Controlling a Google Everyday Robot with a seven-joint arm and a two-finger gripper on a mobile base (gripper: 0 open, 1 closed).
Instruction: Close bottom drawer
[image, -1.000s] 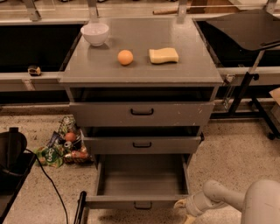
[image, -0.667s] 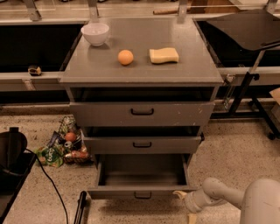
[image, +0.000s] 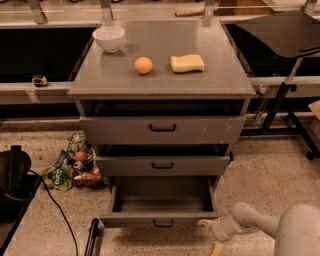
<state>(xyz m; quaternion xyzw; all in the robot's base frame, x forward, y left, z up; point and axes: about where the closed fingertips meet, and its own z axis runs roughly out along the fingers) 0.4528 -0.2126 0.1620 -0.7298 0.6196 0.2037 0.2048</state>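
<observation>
The bottom drawer (image: 160, 220) is the lowest of three grey drawers and stands pulled out, its bare grey tray (image: 162, 194) showing, with a small black handle on its low front. My gripper (image: 210, 235) is low at the drawer front's right corner, on the floor side. Its two pale fingers are spread apart, and one fingertip (image: 204, 223) touches or nearly touches the front's right end. It holds nothing. The white arm (image: 270, 227) reaches in from the lower right.
The middle drawer (image: 162, 165) and top drawer (image: 162, 128) stand slightly out. A white bowl (image: 109, 38), an orange (image: 143, 65) and a yellow sponge (image: 187, 63) lie on the cabinet top. Snack bags (image: 75, 167) lie on the floor at the left, beside a black cable (image: 55, 205).
The bottom drawer's front has moved back toward the cabinet, so less of the tray shows. My gripper has followed it in at the right corner.
</observation>
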